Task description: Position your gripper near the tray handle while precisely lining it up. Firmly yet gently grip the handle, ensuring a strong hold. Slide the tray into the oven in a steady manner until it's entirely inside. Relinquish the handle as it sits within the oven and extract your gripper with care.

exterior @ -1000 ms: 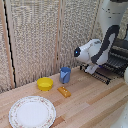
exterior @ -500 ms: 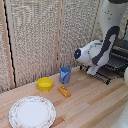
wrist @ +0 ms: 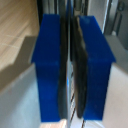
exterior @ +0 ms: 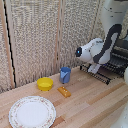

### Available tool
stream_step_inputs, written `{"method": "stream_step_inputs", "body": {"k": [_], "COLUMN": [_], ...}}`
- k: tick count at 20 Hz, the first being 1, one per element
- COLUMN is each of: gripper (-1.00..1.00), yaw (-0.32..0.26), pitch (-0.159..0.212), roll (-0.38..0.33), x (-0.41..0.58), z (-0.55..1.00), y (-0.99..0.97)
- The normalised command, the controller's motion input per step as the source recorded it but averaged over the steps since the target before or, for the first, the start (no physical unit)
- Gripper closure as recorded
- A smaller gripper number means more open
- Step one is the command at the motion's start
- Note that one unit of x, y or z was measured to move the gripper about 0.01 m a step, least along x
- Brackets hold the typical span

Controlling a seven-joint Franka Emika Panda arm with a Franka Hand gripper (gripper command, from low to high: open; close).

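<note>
The oven (exterior: 121, 52) stands at the exterior view's right edge with the tray (exterior: 111, 71), a black wire rack, sticking out of its front over the wooden table. My gripper (exterior: 93, 69) is down at the tray handle (exterior: 102, 79), the thin front bar of the rack. In the wrist view the gripper (wrist: 71, 65) fills the picture. Its blue fingers (wrist: 50, 65) are pressed almost together, with only a thin dark slit between the black pads. Thin rack bars show behind them. The bar itself is hidden between the pads.
On the table toward the exterior view's left lie a yellow bowl (exterior: 45, 83), a blue cup (exterior: 65, 75), a small orange block (exterior: 64, 91) and a round patterned plate (exterior: 32, 111). A woven screen (exterior: 45, 35) closes off the back.
</note>
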Motion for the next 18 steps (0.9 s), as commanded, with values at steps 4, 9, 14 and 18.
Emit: {"method": "stream_step_inputs", "body": {"k": [4, 9, 14, 18], "gripper": [1.0, 1.0, 1.0, 1.0], "yaw": [0.022, 0.0, 0.0, 0.0], "pitch": [-0.035, -0.008, -0.019, -0.042], "roll": [-0.017, -0.026, -0.07, -0.039], "x": [-0.159, -0.069, -0.143, -0.224], "z": [0.44, 0.04, 0.11, 0.41], "y": [-0.71, -0.73, -0.85, -0.87]}}
